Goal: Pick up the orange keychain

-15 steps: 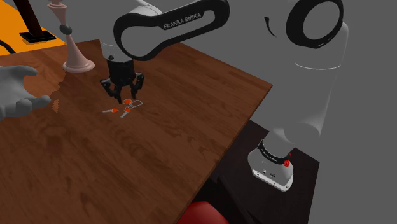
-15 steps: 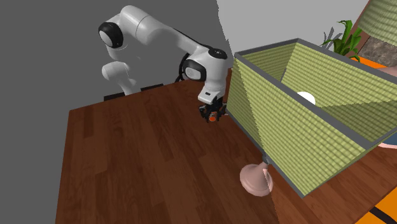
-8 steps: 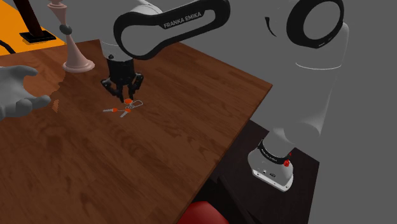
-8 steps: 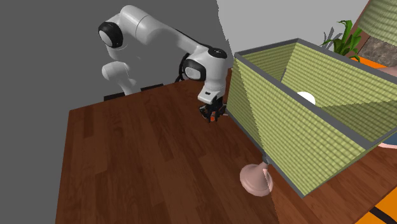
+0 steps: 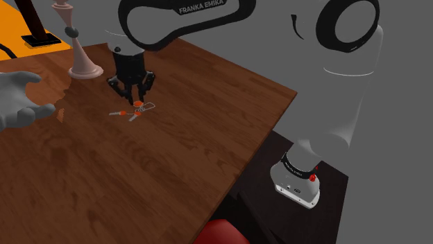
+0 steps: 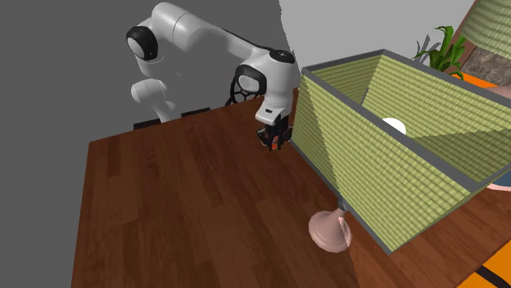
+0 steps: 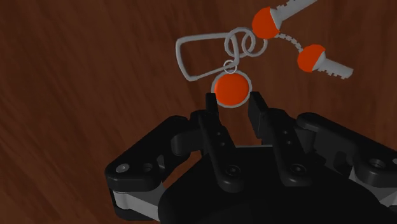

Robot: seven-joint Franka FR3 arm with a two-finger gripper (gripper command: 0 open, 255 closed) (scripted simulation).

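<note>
The black gripper (image 7: 232, 103) is pointing down at the brown wooden tabletop (image 5: 153, 180). It is squeezing the orange keychain (image 7: 230, 88) by its round orange tag. The tag is sitting right between the two fingers (image 7: 210, 113) and touching both. A silver clip (image 7: 194, 57) and some little rings are hanging on to the tag. Two small keys (image 7: 312, 57) with orange heads are joined to the rings by a thin chain. They are showing just past the tips of the gripper.

In the shoulder view the gripper (image 5: 132, 97) is standing over the keychain (image 5: 137, 106) near the far side of the tabletop. It is close to the pink foot of a lamp (image 5: 85, 68). I cannot tell if the keys are touching the wood or hanging just above it.

In the second exterior view the gripper (image 6: 274, 139) is hanging just beside the lamp's big green shade (image 6: 393, 155).
</note>
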